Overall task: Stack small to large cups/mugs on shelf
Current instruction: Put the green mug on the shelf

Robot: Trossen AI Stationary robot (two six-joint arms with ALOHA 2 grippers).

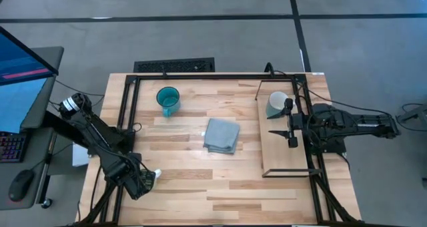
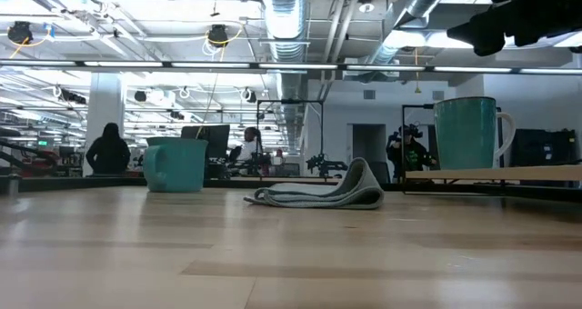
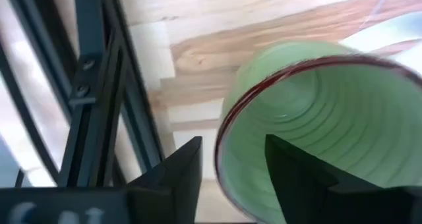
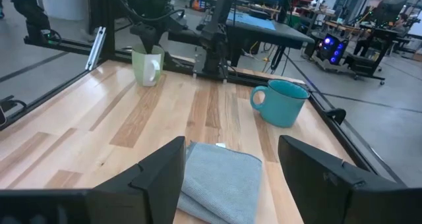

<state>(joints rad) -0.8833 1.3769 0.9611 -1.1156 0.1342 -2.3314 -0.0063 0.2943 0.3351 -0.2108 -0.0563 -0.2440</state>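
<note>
Left gripper point(image 3: 232, 159): your fingers stand apart, astride the wall of the light green mug point(image 3: 316, 118), one outside and one inside the rim, with slack showing on both sides. You have no hold on it yet.
Light green mug: upright at the near left corner of the table point(image 1: 193, 200), right by the black frame rail point(image 3: 115, 85).
Risk at the grip: if you lift before the fingers bite, the mug will likely slip or tip. A thin-wall pinch can let it swing on the way up.
Risk at the corner: a sideways nudge could push the mug against the rail or off the edge.
Right gripper point(image 1: 291, 135): fingers wide, holding nothing, waiting over the shelf point(image 1: 283, 157).
Shelf: one pale mug point(image 1: 276, 105) already stands at its far end.
Teal mug point(image 1: 168, 100): still on the table, well apart from the shelf.
Crossing: the folded cloth point(image 1: 221, 135) lies between you and the shelf, so carry high.
</note>
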